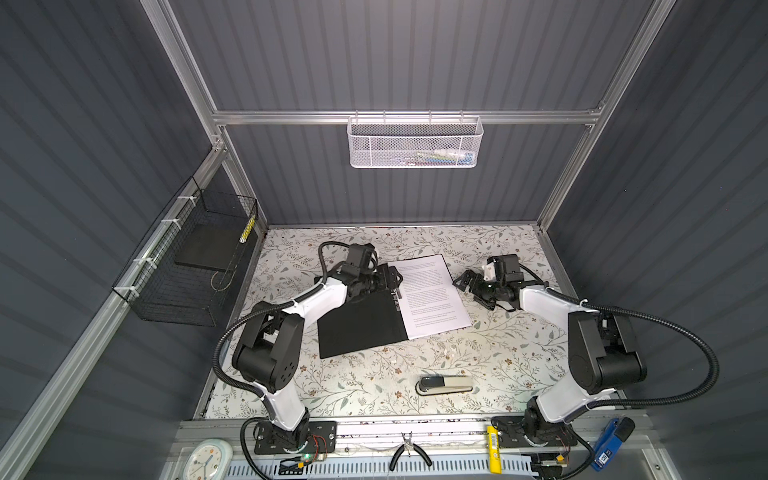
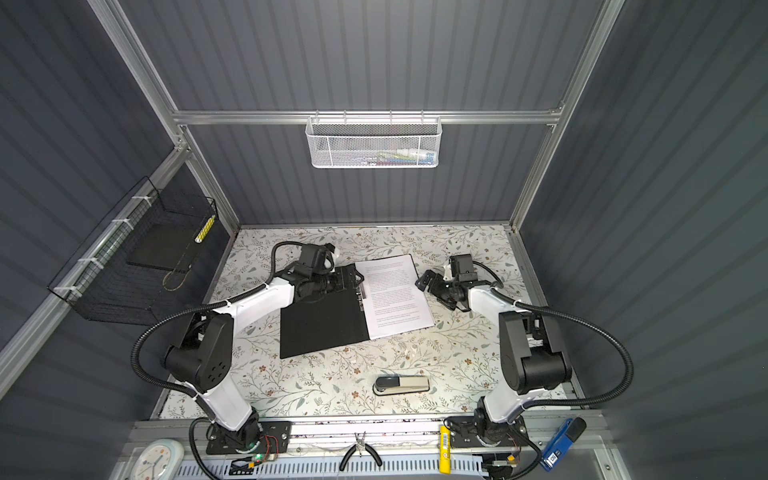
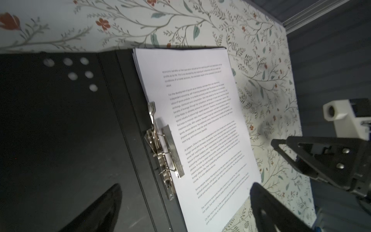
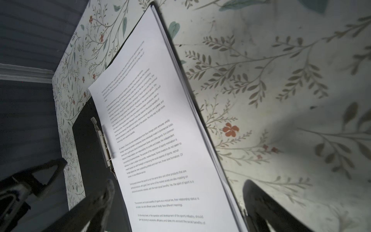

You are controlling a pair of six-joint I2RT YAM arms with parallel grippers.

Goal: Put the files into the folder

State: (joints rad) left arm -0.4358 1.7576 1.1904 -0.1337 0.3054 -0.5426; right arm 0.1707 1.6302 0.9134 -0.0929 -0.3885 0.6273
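all lies open at centre frame

we see the thin black book-like folder [image 1: 357, 332] lying open on the floral-print table [image 1: 374, 386], mid-frame in both top views. the stack of white printed paper files [image 1: 432, 291] rests on its right half, beside the silver metal clip [image 3: 164, 152] at the spine. the left gripper [image 1: 390, 277] hovers above the folder's upper part, jaws spread wide, holding nothing. the right gripper [image 1: 469, 289], right of the files, is equally wide and empty.
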